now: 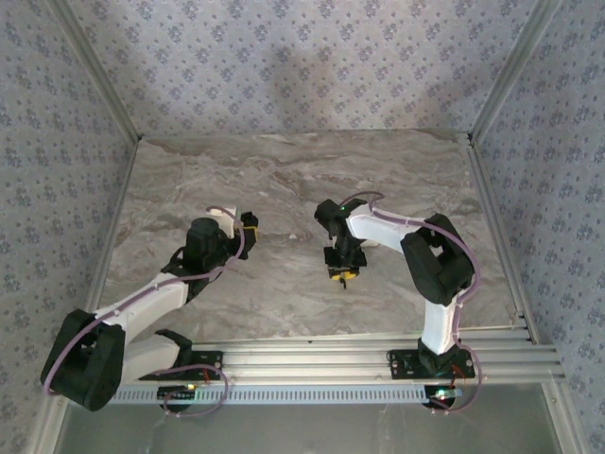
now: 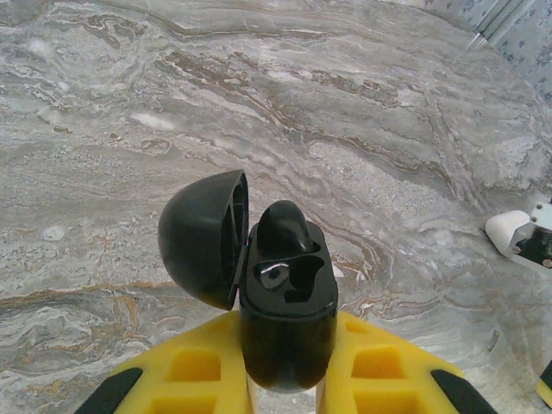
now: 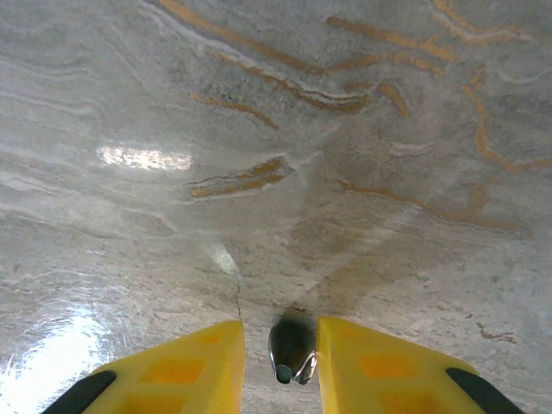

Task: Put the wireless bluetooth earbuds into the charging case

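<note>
One black earbud [image 2: 285, 228] is sitting seated in the far socket of the charging case [image 2: 289, 302], whose lid [image 2: 198, 237] is hanging open to the side, so the job is looking roughly half done for this pair. The left gripper [image 2: 289, 345] is pinching the case body tight between its yellow fingers, holding it up off the marble table [image 2: 362, 129]. The near socket [image 2: 289, 280] is looking empty. Over by the right arm, the right gripper [image 3: 280, 332] is closing in on a second, dark earbud [image 3: 289, 345] between its open fingertips just above the table, well apart from the case. Gripping that bud, carrying it across and seating it is what is remaining, then closing the lid.
</note>
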Available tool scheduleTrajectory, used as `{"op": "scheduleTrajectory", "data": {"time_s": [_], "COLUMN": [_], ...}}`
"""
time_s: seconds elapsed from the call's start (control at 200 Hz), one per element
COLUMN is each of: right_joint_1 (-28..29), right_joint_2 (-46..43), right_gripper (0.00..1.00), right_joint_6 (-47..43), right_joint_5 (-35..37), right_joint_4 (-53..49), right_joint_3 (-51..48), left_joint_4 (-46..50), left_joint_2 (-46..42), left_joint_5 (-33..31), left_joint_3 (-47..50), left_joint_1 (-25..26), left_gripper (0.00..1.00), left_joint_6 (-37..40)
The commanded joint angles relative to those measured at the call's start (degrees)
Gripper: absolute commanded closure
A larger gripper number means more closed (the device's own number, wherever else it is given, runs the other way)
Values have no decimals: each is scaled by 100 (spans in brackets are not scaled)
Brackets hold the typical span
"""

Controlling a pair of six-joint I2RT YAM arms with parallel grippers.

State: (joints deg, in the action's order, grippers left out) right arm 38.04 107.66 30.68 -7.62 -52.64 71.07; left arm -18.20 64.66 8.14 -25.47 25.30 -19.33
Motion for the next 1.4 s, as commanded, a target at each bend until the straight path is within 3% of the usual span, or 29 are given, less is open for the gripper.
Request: {"op": "scheduleTrajectory", "data": {"time_s": [0.0,0.49,0.844,1.119,1.394], "right_joint_1": [43,104,109,-61,-259], "right_joint_2": [122,203,-45,-1358,-3035], "right_gripper": [71,74,84,84,84], "right_joint_6": [101,96,195,250,-306], "right_joint_5": [179,172,276,347,376], "right_joint_4": [-255,-167,207,1243,2286], "right_joint_3": [-67,-154,-433,-1020,-1408], "left_joint_4": [-131,-122,-96,-955,-2074], "left_joint_2": [-49,-99,-122,50,879], "left_joint_5": [74,67,89,509,1077], "left_joint_3": [-117,-73,-74,60,-246], "left_joint_1": [45,45,45,314,775], "left_gripper": [85,85,85,85,85], "left_joint_6": [51,48,70,241,461]}}
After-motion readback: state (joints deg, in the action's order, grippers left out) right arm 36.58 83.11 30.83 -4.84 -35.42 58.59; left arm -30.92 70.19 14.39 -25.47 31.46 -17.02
